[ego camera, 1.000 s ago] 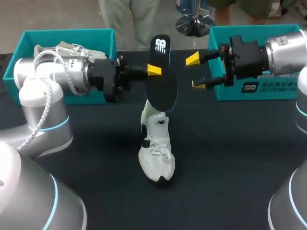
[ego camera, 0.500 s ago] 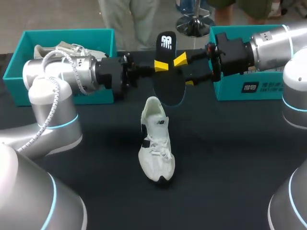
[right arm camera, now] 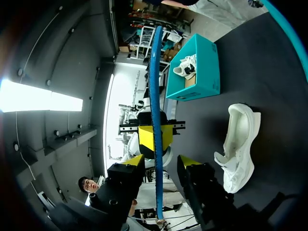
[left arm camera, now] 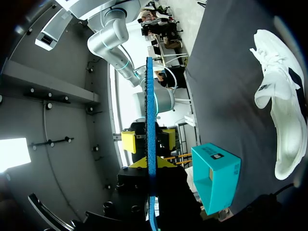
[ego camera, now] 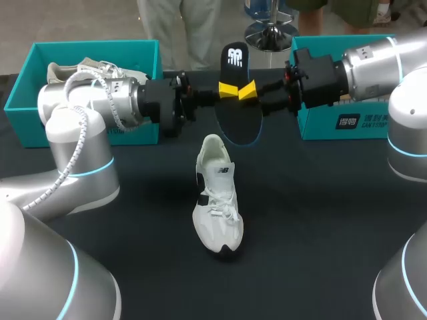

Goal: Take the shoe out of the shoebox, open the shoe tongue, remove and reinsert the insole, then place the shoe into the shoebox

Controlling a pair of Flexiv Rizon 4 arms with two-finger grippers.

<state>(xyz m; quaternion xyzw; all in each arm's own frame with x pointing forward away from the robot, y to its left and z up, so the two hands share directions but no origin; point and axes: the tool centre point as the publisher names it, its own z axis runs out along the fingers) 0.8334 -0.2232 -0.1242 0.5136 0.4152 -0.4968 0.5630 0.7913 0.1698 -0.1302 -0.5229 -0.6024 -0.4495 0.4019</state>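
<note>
Above shoe (ego camera: 217,200) | insole (ego camera: 237,123) in line, logo end far | left pincer (ego camera: 229,90) clamps

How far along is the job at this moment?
Done: the shoe lies out on the table, and the insole is out of it. In hand: the left gripper holds the insole flat in the air, with the right gripper open around it. Left: reinserting the insole and boxing the shoe.
</note>
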